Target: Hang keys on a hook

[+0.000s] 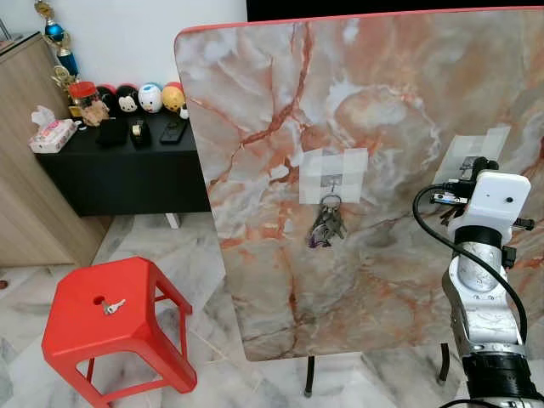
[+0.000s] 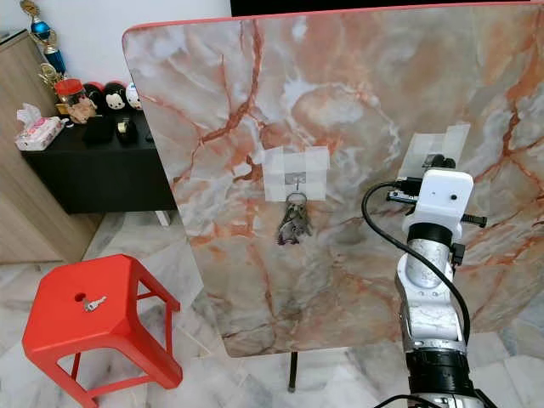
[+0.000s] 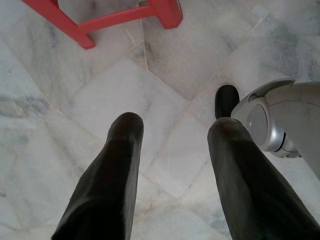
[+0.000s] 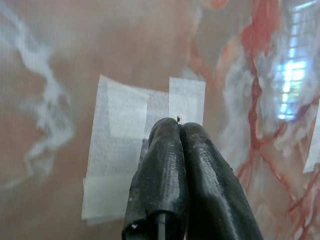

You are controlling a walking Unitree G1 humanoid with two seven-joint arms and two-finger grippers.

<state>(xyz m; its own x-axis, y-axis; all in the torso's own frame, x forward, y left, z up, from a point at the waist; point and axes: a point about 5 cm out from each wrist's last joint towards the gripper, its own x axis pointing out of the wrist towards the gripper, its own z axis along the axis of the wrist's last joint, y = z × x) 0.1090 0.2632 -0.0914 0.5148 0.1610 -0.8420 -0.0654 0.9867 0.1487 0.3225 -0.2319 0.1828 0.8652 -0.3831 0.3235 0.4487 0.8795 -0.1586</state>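
On the taped hook (image 1: 334, 181) hangs a key bunch (image 1: 326, 224); right pincer (image 4: 179, 125) pressed together.

Glossy marble-look board (image 1: 382, 110), metal keys (image 1: 326, 224), shiny red plastic stool (image 1: 106, 319)

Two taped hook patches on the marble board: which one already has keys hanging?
The left patch, mid-board: a key bunch hangs under it. The right patch sits behind the right gripper.
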